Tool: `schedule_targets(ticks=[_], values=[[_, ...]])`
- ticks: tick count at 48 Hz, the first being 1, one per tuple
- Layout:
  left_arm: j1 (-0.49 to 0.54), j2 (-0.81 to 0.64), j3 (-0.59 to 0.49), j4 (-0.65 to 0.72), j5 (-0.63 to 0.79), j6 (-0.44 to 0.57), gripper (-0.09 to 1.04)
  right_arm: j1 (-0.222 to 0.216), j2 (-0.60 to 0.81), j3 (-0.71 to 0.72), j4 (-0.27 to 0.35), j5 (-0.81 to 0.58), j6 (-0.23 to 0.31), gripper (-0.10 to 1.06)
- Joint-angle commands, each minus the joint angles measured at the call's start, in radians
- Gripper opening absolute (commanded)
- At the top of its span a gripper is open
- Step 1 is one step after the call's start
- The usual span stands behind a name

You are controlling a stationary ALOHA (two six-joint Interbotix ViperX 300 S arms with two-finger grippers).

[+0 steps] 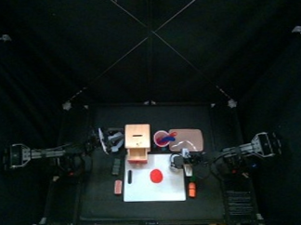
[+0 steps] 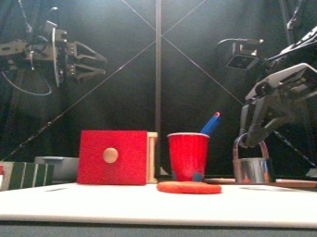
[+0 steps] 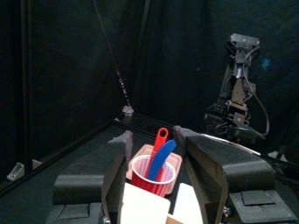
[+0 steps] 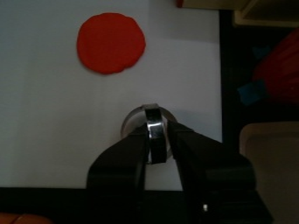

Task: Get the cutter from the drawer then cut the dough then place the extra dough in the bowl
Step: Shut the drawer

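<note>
Right claw (image 4: 153, 131) is pinched on the wire handle of the cutter (image 2: 251, 170). The cutter is held low at the right part of the white cutting board (image 1: 143, 194); whether it rests on the board or hangs just above cannot be told. Dough (image 1: 156, 176), 1 flat red disc, is laid near the board's middle, whole and uncut.

Key relation: from the cutter, the dough is offset toward the tabletop's left edge and slightly toward its front edge. A strip of bare board is seen between them, so they are apart. No long axis needs to be considered, since disc and cutter ring are both round and only centring matters.

Right arm is judged far nearer. Left claw (image 3: 158, 147) is held high over the tabletop's left side, spread, nothing gripped.

Step judged: fetch done, cut pending. The next move is judged to need a short carry toward the left edge until the ring is centred over the disc, then a straight press down. Risk: an off-centre press would only clip the disc's rim.

Bowl (image 1: 113, 137) is seen toward the back-left, just beside the wooden box (image 1: 139, 143), for the scrap later.
</note>
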Motion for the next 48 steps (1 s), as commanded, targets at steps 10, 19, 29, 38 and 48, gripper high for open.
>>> schedule_targets(ticks=[10,19,29,38,48], values=[[0.046,0.077,-0.078,0.025,-0.012,0.005,0.82,0.002,-0.014,-0.064,0.028,-0.008,0.002,0.76],[0.124,0.112,-0.13,0.025,0.003,-0.002,0.81,0.003,0.005,-0.187,0.025,-0.008,-0.008,0.77],[0.235,0.184,-0.284,0.06,0.314,0.0,0.81,0.023,0.121,-0.333,0.026,-0.011,-0.003,0.73],[0.262,0.276,-0.482,0.262,0.753,0.0,0.81,0.052,0.255,-0.439,0.026,-0.011,-0.003,0.56],[0.267,0.385,-0.584,0.41,0.94,0.003,0.8,0.077,0.383,-0.561,0.025,-0.017,-0.018,0.24]])
